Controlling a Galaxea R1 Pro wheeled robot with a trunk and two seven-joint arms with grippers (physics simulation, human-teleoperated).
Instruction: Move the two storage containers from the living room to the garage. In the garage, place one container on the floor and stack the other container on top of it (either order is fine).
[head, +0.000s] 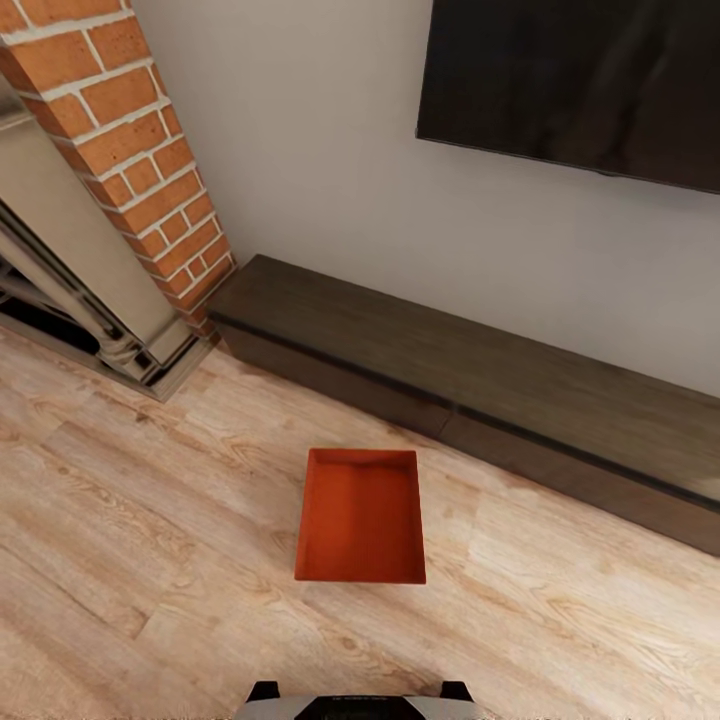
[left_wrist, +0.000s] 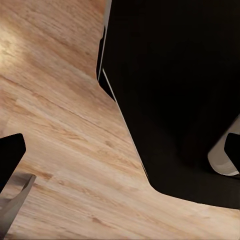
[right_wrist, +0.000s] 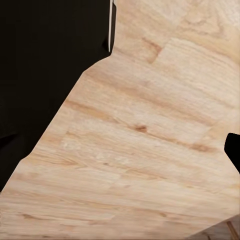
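Approaching the storage container (head: 361, 515), well ahead of my pincers, whose state I cannot tell; next, I'd roll closer and reach.

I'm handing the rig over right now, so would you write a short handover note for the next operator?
Jaws: the wrist views face the wood floor and the robot's dark base, with too little of the fingers in frame to tell how they stand; neither holds anything.
Things: one orange-red storage container sits empty on the wood plank floor, just ahead of the robot, before the dark bench in the living room.
Done: nothing carried yet.
Left: grasp it, take both containers to the garage, stack them.
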